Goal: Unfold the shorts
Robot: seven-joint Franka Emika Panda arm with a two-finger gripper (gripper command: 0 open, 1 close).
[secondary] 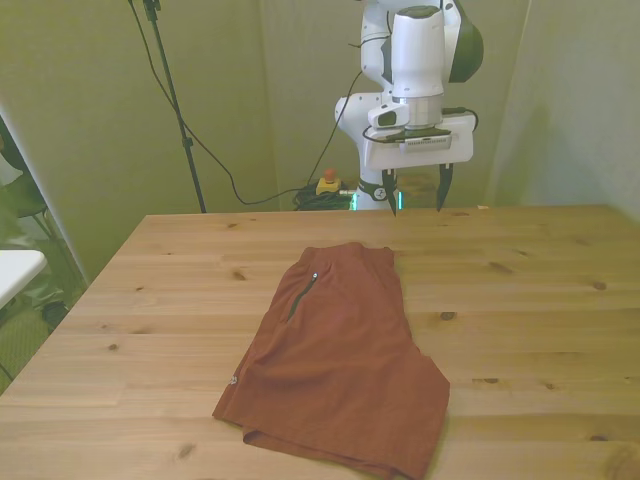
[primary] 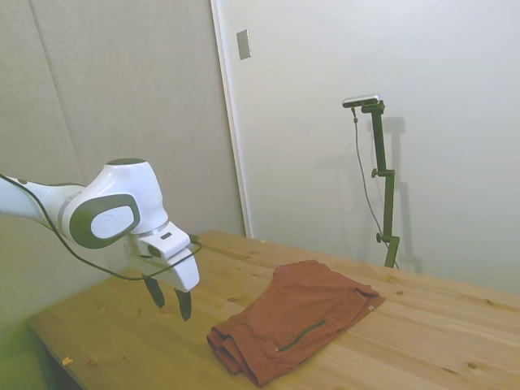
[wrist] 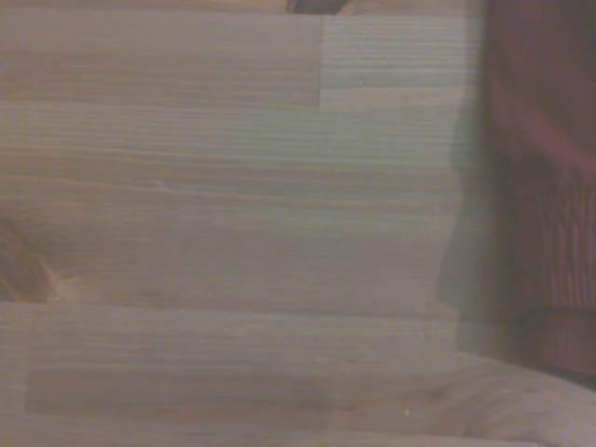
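Observation:
The rust-red shorts [secondary: 340,350] lie flat on the wooden table [secondary: 520,320], folded in half, with the dark pocket zip [secondary: 303,294] on top and a small pale tag [secondary: 232,380] at the near hem. In the side view the shorts [primary: 299,321] show bunched folds at the waistband end. My gripper [secondary: 416,192] hangs above the table just beyond the waistband, apart from the cloth, open with nothing between its dark fingers [primary: 184,303]. The wrist view shows bare wood and the waistband edge of the shorts [wrist: 545,205], blurred.
The table's far edge [secondary: 300,215] lies just behind the gripper. A white surface [secondary: 15,270] and dark clutter stand off the front view's left. Cables and a yellow-red button box [secondary: 327,184] sit behind the table.

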